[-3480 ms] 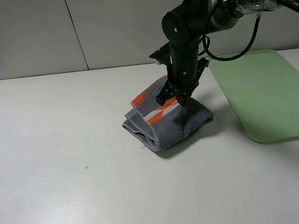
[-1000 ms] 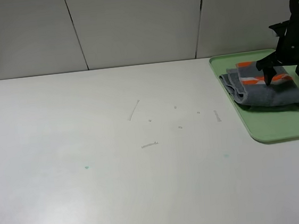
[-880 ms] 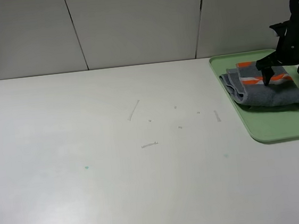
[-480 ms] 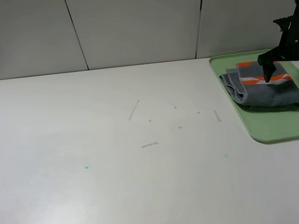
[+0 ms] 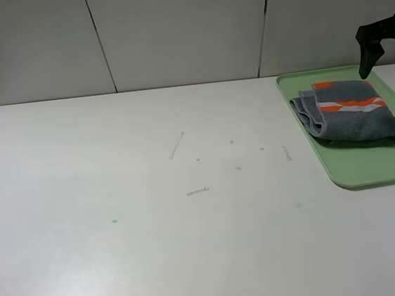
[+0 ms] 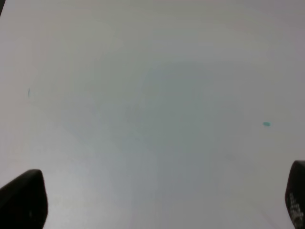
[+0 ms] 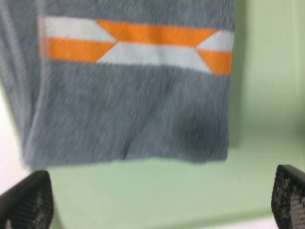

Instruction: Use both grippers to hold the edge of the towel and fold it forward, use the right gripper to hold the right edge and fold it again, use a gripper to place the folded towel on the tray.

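Observation:
The folded grey towel (image 5: 349,114) with orange and white stripes lies flat on the green tray (image 5: 369,165) at the right of the table. My right gripper (image 5: 386,43) hangs above the tray's near part, clear of the towel, open and empty. In the right wrist view the towel (image 7: 133,95) and the tray (image 7: 143,191) lie below the right gripper (image 7: 157,202), whose dark fingertips (image 7: 26,200) stand wide apart. My left gripper (image 6: 159,195) is open and empty over bare white table; it is out of the exterior high view.
Small bits of lint (image 5: 197,190) lie on the white table (image 5: 114,164) near its middle, with a longer thread (image 5: 177,145) behind them. A teal speck (image 5: 114,221) marks the left front. A panelled wall stands behind the table.
The right gripper carried the towel from the table's middle onto the tray, let go, and has risen up and back from it. The towel stays still on the tray.

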Robot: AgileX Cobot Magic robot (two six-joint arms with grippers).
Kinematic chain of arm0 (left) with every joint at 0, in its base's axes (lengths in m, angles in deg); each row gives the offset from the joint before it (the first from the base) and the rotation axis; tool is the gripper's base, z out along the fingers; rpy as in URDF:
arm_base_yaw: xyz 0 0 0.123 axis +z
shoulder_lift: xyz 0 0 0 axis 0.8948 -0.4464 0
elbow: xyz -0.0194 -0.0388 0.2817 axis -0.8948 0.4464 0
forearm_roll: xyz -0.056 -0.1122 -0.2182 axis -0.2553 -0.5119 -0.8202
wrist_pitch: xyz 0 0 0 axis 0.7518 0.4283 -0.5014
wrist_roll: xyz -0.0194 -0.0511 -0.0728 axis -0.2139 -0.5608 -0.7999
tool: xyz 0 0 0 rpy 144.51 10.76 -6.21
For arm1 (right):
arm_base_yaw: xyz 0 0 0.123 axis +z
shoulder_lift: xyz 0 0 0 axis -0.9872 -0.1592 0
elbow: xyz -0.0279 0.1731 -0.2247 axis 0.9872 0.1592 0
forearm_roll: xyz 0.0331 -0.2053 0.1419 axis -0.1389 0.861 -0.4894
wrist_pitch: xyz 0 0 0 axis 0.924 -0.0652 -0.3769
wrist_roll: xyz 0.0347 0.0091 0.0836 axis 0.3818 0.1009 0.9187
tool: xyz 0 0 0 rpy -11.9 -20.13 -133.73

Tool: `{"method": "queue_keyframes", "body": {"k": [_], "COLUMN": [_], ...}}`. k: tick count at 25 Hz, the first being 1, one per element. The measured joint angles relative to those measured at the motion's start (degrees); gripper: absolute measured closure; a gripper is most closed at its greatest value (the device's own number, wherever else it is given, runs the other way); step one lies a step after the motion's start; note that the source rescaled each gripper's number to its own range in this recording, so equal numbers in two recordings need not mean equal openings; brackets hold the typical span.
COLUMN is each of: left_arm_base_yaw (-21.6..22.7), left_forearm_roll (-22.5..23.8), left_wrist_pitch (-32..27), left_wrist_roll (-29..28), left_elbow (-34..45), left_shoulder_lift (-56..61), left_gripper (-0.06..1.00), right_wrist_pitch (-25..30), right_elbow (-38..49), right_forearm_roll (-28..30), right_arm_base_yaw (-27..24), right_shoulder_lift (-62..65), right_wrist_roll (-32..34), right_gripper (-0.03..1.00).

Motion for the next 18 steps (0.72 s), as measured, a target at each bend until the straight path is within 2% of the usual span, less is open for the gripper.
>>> {"method": "queue_keyframes", "body": {"k": [4, 8, 13, 18], "left_arm_base_yaw": [0.0, 0.0, 0.0, 0.0], "left_forearm_roll": [0.0, 0.0, 0.0, 0.0], "left_wrist_pitch": [0.0, 0.0, 0.0, 0.0], "left_wrist_roll": [0.0, 0.0, 0.0, 0.0], "left_elbow": [0.0, 0.0, 0.0, 0.0], "left_shoulder_lift": [0.0, 0.0, 0.0, 0.0], "left_gripper": [-0.06, -0.06, -0.06, -0.06], "right_wrist_pitch": [2.64, 2.76, 2.81, 1.72], "right_elbow": [0.14, 2.49, 9.62, 18.21], "right_forearm_roll": [-1.81, -3.27, -4.62, -8.34], "right_arm_base_yaw": [0.0, 0.0, 0.0, 0.0], "right_shoulder_lift": [4.04, 8.78, 16.06, 24.75], "right_wrist_roll": [-0.83, -1.34, -1.73, -2.88], "right_gripper": [-0.03, -0.03, -0.03, -0.03]}}
